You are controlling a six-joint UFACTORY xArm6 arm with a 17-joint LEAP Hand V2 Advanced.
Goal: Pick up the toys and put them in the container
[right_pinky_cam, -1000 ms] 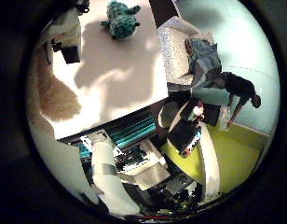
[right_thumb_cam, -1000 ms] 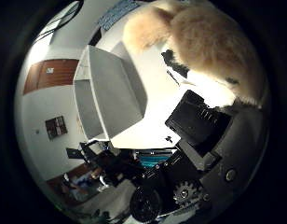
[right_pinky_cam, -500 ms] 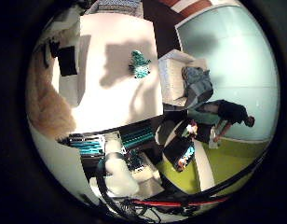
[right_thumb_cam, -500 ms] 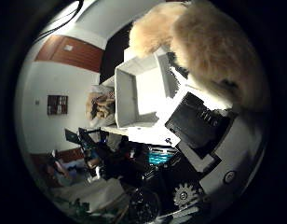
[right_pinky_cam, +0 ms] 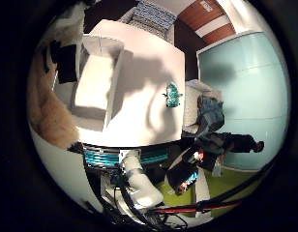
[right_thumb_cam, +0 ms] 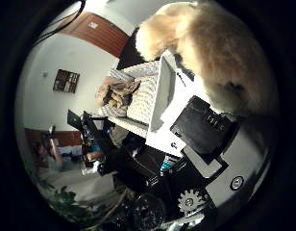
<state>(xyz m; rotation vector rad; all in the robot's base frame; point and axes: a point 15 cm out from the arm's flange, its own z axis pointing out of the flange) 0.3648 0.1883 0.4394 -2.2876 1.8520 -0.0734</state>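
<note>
A fluffy tan plush toy [right_thumb_cam: 220,53] fills much of the right thumb side palm view, close against the palm. My hand [right_thumb_cam: 206,125] shows black finger parts curled against it and holds it high above the white table [right_pinky_cam: 149,68]. The right little finger side palm view shows the plush's edge [right_pinky_cam: 47,111] and the white rectangular container [right_pinky_cam: 91,111] on the table below. A small teal toy [right_pinky_cam: 172,94] lies on the table, away from the container, near the table's edge. The container's wall [right_thumb_cam: 167,87] also shows beside the plush.
A black finger part of my hand shows beside the container. A teal striped thing [right_pinky_cam: 120,155] runs along the table's edge. A pale chair [right_pinky_cam: 202,101] stands just past the teal toy. A patterned sofa [right_thumb_cam: 129,91] stands beyond the table.
The views have swung and pulled away from the table, so the table looks smaller. The container has come into the little finger side view. The plush has stayed against the palm.
</note>
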